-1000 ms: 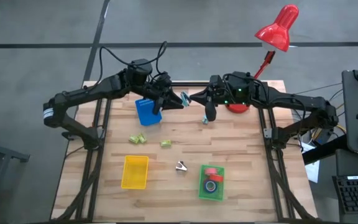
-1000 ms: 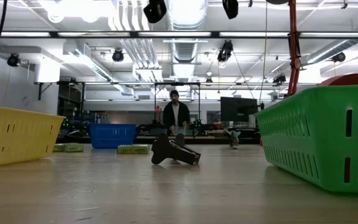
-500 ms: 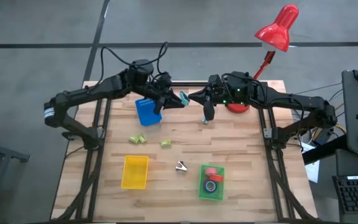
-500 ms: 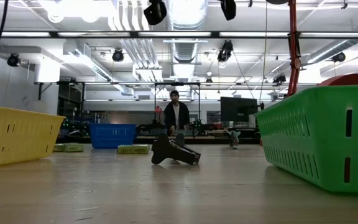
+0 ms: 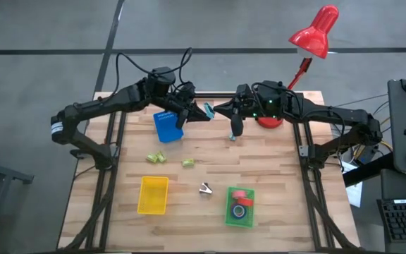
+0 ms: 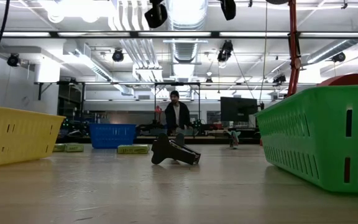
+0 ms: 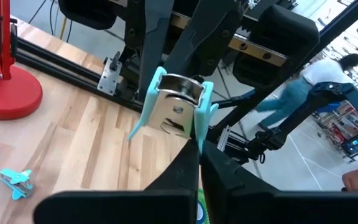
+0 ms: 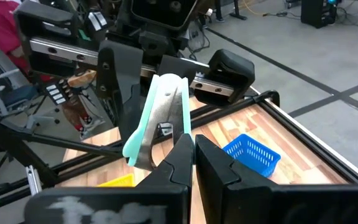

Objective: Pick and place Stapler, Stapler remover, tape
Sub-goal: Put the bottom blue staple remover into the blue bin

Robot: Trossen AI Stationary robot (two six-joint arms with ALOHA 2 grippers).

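Both claws clenched on one staple remover, held mid-air

I see the left claw (image 5: 201,113) and right claw (image 5: 217,111) each gripping the teal staple remover (image 5: 208,111), aloft just right of the blue tray (image 5: 166,127). Its long axis runs across the line between the claws; my left arm sits nearer that tray.

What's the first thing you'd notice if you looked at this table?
Two dark arms meet above the table's far edge, the left gripper and the right gripper both pinching one teal staple remover between them. Behind them stands a bright red lamp, and nearer the front sit a yellow tray and a green tray.
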